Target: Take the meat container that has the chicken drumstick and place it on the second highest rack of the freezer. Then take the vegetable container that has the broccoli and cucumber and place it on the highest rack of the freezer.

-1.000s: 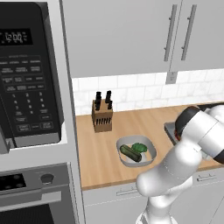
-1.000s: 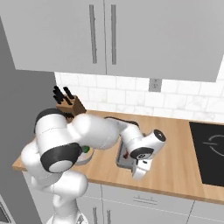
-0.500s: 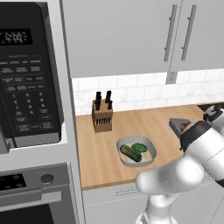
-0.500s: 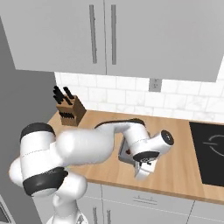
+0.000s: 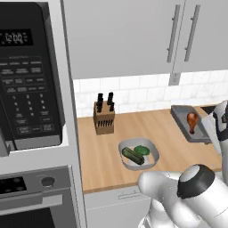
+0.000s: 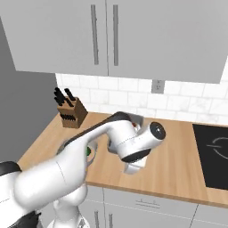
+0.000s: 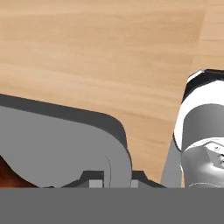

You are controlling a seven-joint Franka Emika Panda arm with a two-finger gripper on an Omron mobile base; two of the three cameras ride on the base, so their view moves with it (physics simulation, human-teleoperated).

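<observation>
Meat container (image 5: 190,123) is held up above the table (image 5: 116,147), far to the right, near the wall. It is a flat grey tray with round corners. The chicken drumstick (image 5: 192,120) lies loose inside it, with its thin bone end toward the near side.

The gripper (image 7: 111,180) is pressed together on the rim of the tray. In the hand view, its two small dark tips sit on either side of the thin grey wall, close to a round corner. The view is tight, so I think it has the rim, but I cannot be fully sure how deep the hold is.

The tray looks stiff and light. It should not bend. Its smooth wall may be slippery, and a hold on one edge can let the far side tip down. The drumstick is not stuck to anything, so it could roll or slide if the tray tilts. Keeping the tray flat and moving slowly seems best.

The vegetable container (image 5: 139,153) is on the table, to the left and nearer the front edge. The broccoli (image 5: 142,150) and the cucumber (image 5: 133,156) lie inside it, side by side. This bowl is deeper, so its raised side gives a good place to pinch.

A knife block (image 5: 103,118) stands farther back on the left.
</observation>
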